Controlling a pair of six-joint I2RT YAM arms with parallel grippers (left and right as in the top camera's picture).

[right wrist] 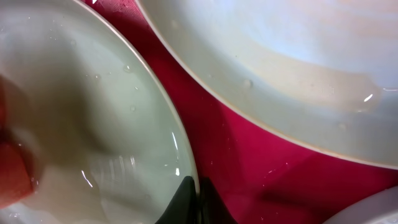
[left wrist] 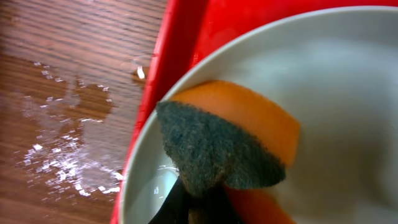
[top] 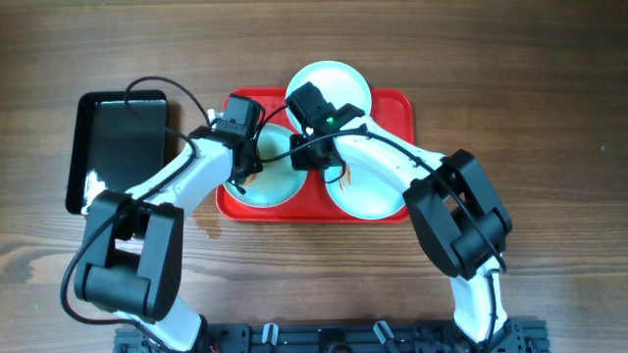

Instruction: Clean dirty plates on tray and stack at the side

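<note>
The red tray [top: 397, 103] lies at the middle of the wooden table [top: 549, 88] and carries all three plates: the left plate [top: 275, 186], the right plate [top: 368, 196] and the far plate [top: 339, 78], whose far edge overhangs the tray's rim. A black tray [top: 118, 147] lies on the table just to the left of the red one.

Left arm: the left gripper [top: 240, 176] is over the left plate's left side. In the left wrist view its jaws pinch a sponge [left wrist: 230, 140], orange with a dark grey scouring face. The sponge rests on the plate [left wrist: 348, 124], close to the rim nearest the tray wall [left wrist: 180, 56]. A wet patch [left wrist: 68, 143] glistens on the wood beside the tray.

Right arm: the right gripper [top: 302, 157] is at the left plate's right edge, between that plate and the far plate. In the right wrist view the fingers [right wrist: 186, 199] are drawn together at the plate's rim [right wrist: 93, 112] and appear to pinch it, though the close view leaves the contact partly hidden. Water droplets show on this plate. The far plate [right wrist: 280, 68] lies across a strip of bare red tray [right wrist: 249, 162], apart from the gripped plate. The right plate's edge [right wrist: 379, 208] shows at the lower corner.
</note>
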